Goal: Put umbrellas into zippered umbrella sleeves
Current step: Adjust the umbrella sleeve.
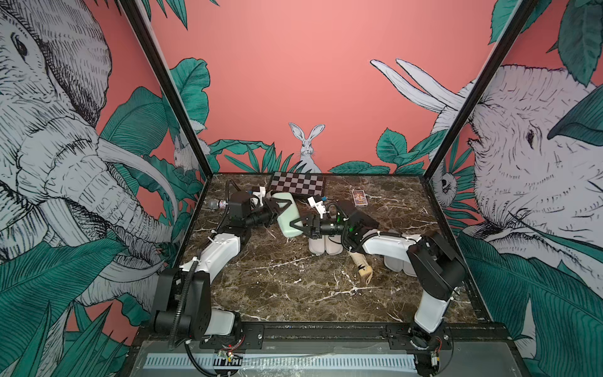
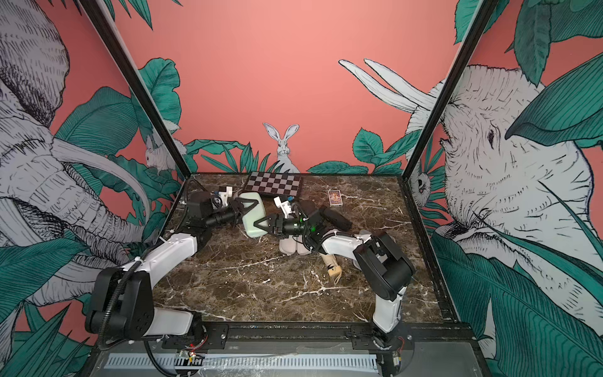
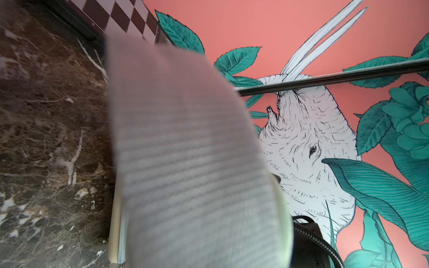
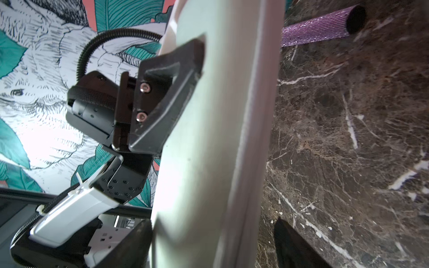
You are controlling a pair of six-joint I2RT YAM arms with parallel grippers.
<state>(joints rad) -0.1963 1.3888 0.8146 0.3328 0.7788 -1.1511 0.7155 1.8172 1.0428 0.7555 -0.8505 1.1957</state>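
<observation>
1. Left gripper (image 1: 284,207) is clamped on the mint green sleeve (image 1: 287,223), near the sleeve's far end. We see its finger (image 4: 167,92) pressed flat on the shell, and the grey ribbed lining (image 3: 185,162) fills its wrist view.
2. To that gripper's left, behind its wrist, the glittery microphone (image 1: 217,204) lies on the marble table (image 1: 287,293). Just beyond the gripper sits the checkered board (image 1: 297,184).
3. Between our two grippers the mint green sleeve runs tilted, from the left one down to the right one.
4. Our right gripper (image 1: 296,228) straddles the sleeve's near end with its jaws apart. Marble shows between one of its fingers (image 4: 292,248) and the zipper edge.
5. Nearer to us than the right gripper, partly under its wrist, the cream sleeve (image 1: 321,248) lies open.
6. Further right, under that arm, rests the cream umbrella (image 1: 360,264), with its strap end toward us.
7. Right of the gripper, past its wrist, lies the black umbrella (image 2: 337,219).
</observation>
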